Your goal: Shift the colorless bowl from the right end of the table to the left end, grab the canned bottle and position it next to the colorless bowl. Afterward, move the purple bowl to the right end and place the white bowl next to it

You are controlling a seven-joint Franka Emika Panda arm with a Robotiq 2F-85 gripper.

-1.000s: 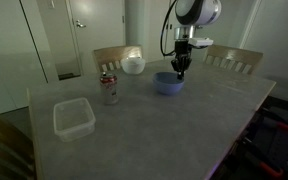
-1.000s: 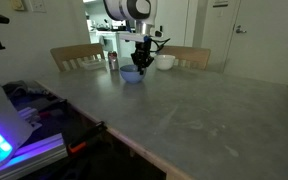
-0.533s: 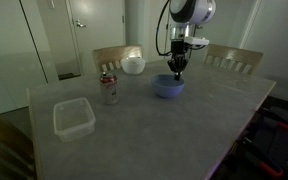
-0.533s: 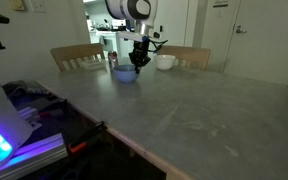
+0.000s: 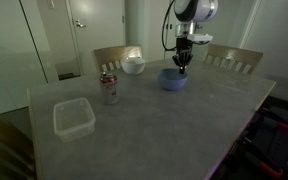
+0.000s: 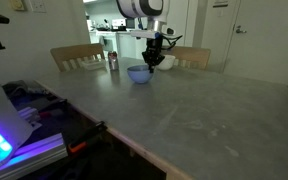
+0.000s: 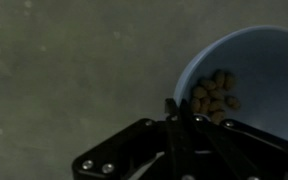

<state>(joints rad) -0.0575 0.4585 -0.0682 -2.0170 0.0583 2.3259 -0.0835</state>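
You've got jaws pinched shut on just the rim of the purple bowl (image 7: 256, 58), so a tilt or jerk could slip it & spill the nut-like bits (image 7: 214, 92) inside.

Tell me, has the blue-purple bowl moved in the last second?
Yes. In an exterior view the purple bowl has shifted a little farther away from the canned bottle.
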